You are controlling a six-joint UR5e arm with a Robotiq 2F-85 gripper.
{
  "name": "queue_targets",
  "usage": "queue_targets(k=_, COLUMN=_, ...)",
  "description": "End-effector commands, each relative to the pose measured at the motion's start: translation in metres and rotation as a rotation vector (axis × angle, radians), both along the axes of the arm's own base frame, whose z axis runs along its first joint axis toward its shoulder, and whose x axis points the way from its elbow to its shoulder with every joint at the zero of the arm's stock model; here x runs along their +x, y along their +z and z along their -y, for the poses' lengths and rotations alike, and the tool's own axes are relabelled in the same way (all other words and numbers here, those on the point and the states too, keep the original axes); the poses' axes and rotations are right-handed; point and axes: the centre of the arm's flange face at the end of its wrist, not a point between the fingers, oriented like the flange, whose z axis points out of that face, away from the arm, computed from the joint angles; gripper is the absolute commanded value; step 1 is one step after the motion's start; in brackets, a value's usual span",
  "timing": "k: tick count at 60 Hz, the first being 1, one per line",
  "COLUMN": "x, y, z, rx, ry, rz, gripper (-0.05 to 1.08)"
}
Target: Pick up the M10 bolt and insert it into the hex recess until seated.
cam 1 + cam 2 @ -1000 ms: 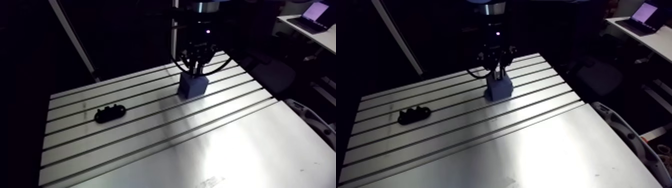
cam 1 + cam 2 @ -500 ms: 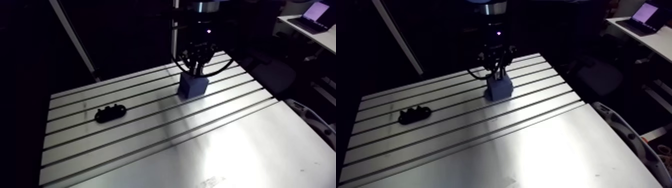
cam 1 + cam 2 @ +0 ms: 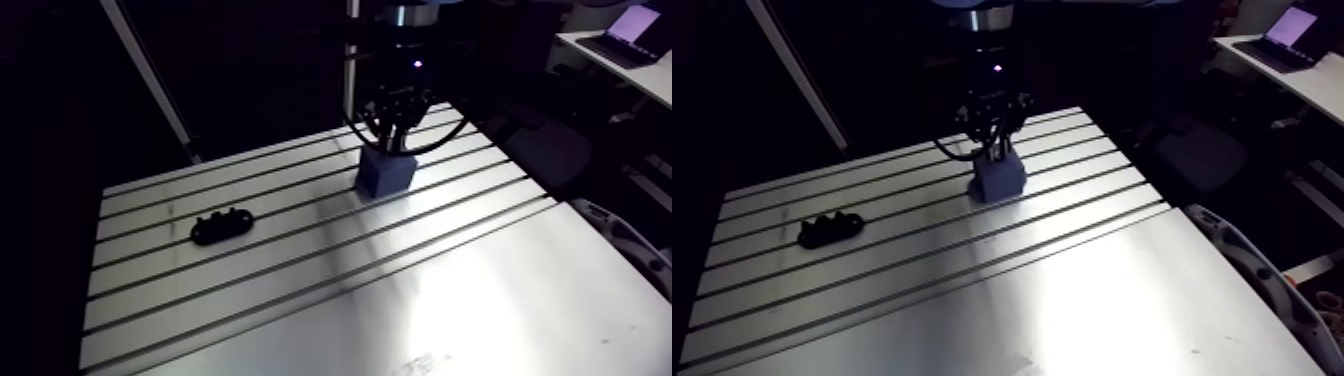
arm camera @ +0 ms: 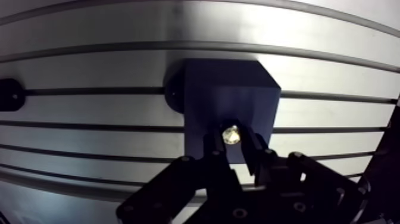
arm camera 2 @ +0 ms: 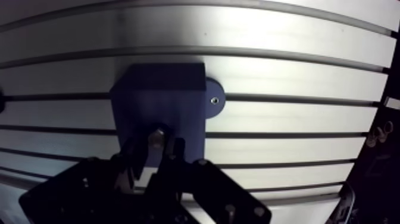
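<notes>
Straight below the fingers (image 4: 214, 156): blocked by the blue block (image 4: 229, 101), with the M10 bolt (image 4: 231, 134) clamped between them just over its top face. Just beside the block, a low round flange (image 5: 213, 100) lying flat on the tabletop (image 4: 333, 71). Ahead of the fingers, past the block, and out to either side: open slotted tabletop. Far off to one side of the fingers, a low black fixture (image 3: 222, 227), with wide free passage between it and the block.
</notes>
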Motion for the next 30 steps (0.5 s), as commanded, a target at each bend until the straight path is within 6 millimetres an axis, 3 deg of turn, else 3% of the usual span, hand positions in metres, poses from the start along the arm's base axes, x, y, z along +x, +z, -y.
queue_targets(k=1, x=0.0021, y=-0.0022, z=0.0019, rx=-0.002, ry=-0.012, rz=0.004, gripper=0.68)
queue_targets(k=30, x=0.0035, y=-0.0030, z=0.0017, rx=-0.004, ry=-0.018, rz=0.005, gripper=0.71)
